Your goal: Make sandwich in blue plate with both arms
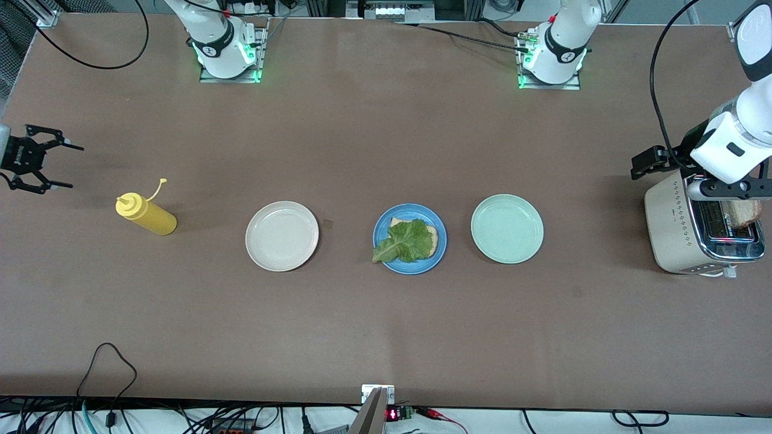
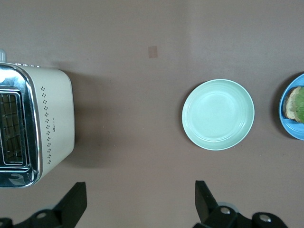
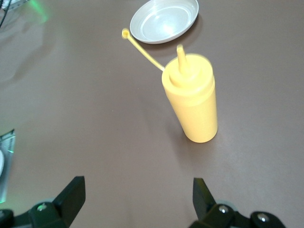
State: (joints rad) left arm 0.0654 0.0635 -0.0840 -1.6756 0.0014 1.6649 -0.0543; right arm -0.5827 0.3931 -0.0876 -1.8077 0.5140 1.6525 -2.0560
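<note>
Blue plate [image 1: 409, 239]: you'll find it mid-table, between the beige plate [image 1: 281, 235] and the green plate [image 1: 507, 228].
Sandwich: on the blue plate you see one bread slice [image 1: 429, 234] with a lettuce leaf [image 1: 405, 242] over it, nothing on top.
Toaster [image 1: 678, 232]: at the left arm's end; a second slice [image 1: 743, 211] sits in its slot.
Left gripper [image 2: 140, 202]: over the table beside the toaster, fingers spread, empty.
Mustard bottle [image 1: 146, 214]: upright, cap off, toward the right arm's end.
Right gripper [image 1: 53, 164]: at the table edge near the bottle, fingers spread, empty.
</note>
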